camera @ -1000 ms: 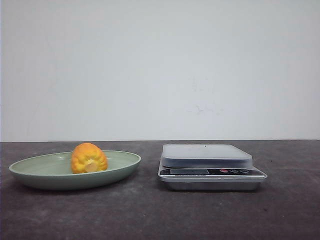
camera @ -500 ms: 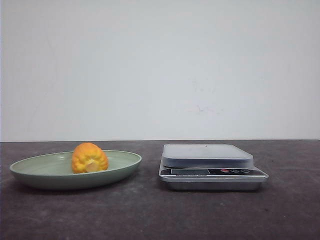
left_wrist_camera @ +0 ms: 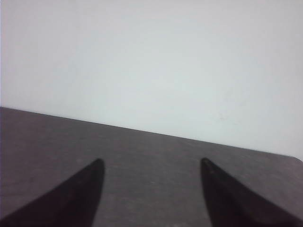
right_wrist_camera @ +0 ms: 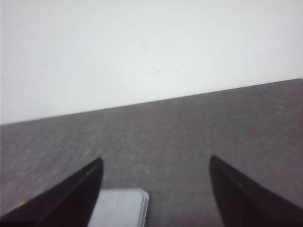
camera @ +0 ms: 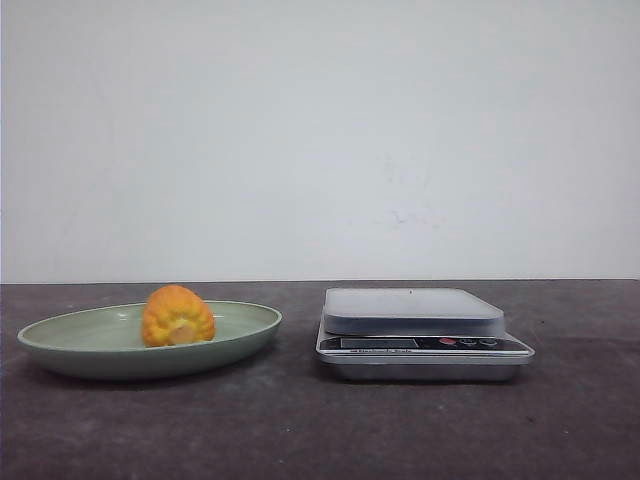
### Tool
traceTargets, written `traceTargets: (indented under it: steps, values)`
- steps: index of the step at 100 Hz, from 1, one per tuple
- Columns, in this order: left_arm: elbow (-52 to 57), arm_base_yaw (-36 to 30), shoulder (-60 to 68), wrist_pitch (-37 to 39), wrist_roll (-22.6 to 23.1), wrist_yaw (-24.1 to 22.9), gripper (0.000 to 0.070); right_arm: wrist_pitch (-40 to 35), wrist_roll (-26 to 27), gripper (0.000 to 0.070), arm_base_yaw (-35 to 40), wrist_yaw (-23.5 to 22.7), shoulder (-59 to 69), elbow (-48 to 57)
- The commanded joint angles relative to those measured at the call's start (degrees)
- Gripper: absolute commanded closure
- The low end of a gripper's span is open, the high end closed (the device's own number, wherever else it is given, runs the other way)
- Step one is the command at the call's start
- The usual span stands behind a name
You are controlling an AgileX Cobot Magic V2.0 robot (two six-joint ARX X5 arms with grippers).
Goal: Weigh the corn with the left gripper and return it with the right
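Note:
The corn (camera: 178, 316), a stubby yellow-orange cob piece with its pale cut end facing me, lies in a pale green oval plate (camera: 60, 345) at the left of the dark table. A silver kitchen scale (camera: 415, 310) with an empty platform stands to its right. Neither arm shows in the front view. In the left wrist view my left gripper (left_wrist_camera: 150, 163) is open, with only bare table between its fingers. In the right wrist view my right gripper (right_wrist_camera: 155, 161) is open, and a corner of the scale's platform (right_wrist_camera: 120, 208) shows by one finger.
A plain white wall stands behind the table's far edge (camera: 320, 281). The scale's display and buttons (camera: 468, 342) face the front.

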Motion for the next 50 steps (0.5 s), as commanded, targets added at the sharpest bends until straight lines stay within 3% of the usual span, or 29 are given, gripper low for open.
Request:
traceTargets:
  steps: [1, 27, 41, 50]
  values:
    - [2.3, -1.7, 1.9, 0.4, 1.4, 0.5, 0.0270, -1.3, -1.6, 0.0217, 0.7, -1.1, 1.1, 1.8]
    - [6.8, -12.1, 19.9, -1.2, 1.1, -2.2, 0.0271, -5.4, -2.3, 0.0211, 2.8, -2.3, 2.1, 3.5]
    - [6.8, -16.3, 31.7, -0.9, 0.1, -3.6, 0.0269, -6.7, -2.4, 0.0066, 2.8, -2.1, 2.1, 3.5]
    - [6.8, -18.2, 38.7, -1.0, -1.1, -4.6, 0.0266, -6.8, -2.9, 0.0043, 2.8, -2.1, 2.1, 3.5]
